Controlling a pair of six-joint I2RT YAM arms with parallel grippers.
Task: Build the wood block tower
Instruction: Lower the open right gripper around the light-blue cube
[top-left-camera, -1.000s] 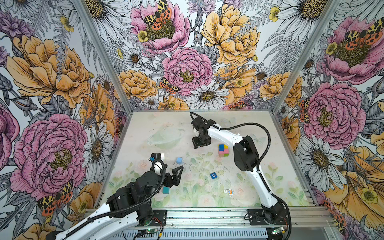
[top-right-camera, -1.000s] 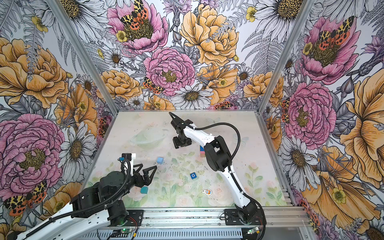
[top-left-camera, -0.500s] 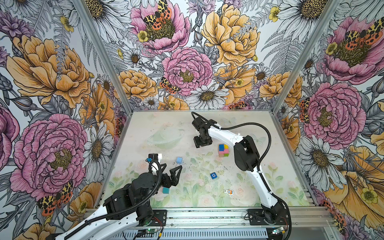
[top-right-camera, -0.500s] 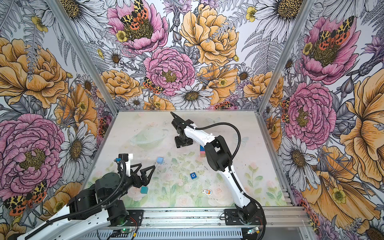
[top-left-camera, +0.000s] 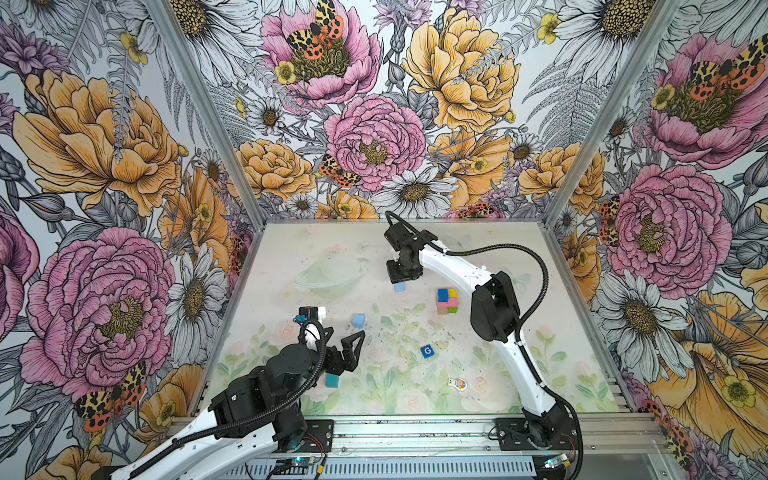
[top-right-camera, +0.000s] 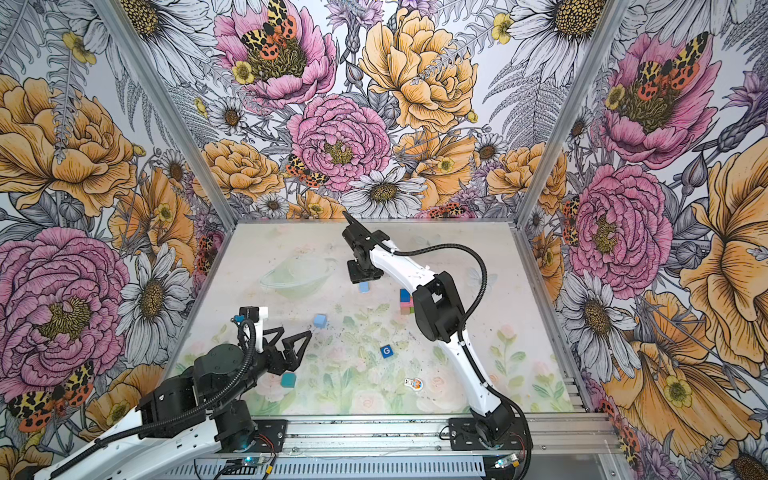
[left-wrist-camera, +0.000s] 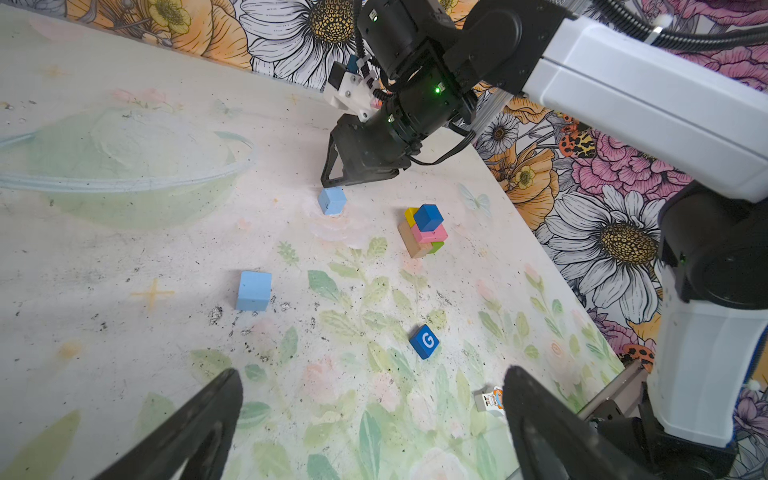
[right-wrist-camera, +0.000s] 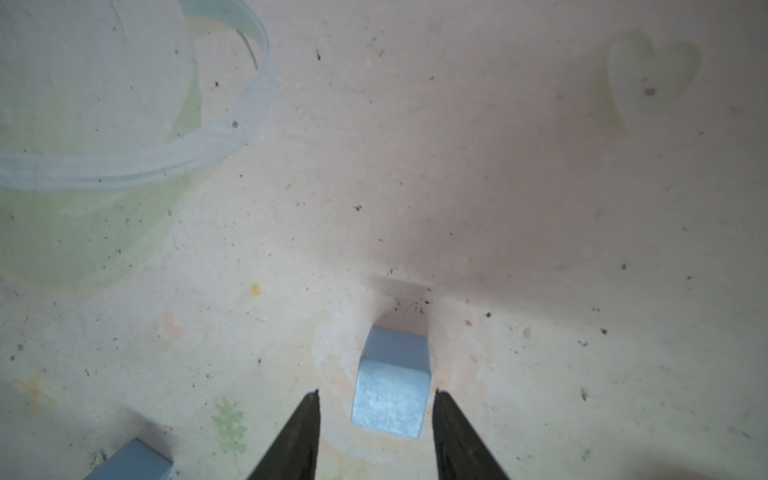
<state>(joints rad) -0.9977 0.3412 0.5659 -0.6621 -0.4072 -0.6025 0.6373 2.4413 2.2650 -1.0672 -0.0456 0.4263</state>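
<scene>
At the front, the left gripper (top-left-camera: 347, 334) hangs above the table (top-left-camera: 498, 374), jaws spread wide and holding nothing. A teal cube (top-left-camera: 331, 380) lies just beside it, and a flat figure (top-left-camera: 457, 383) lies well off to the right. Farther in sits the G cube (top-left-camera: 427, 351), letter up, then a light blue cube (top-left-camera: 358, 320) on its own. Beyond, right of centre, stands the tower (top-left-camera: 446, 301) — a dark blue cube on pink and yellow blocks, wood and green beneath. Farthest, the right gripper (right-wrist-camera: 376, 394) points down, jaws part-open either side of a second light blue cube (right-wrist-camera: 390, 399) on the table — a gap shows at one finger.
</scene>
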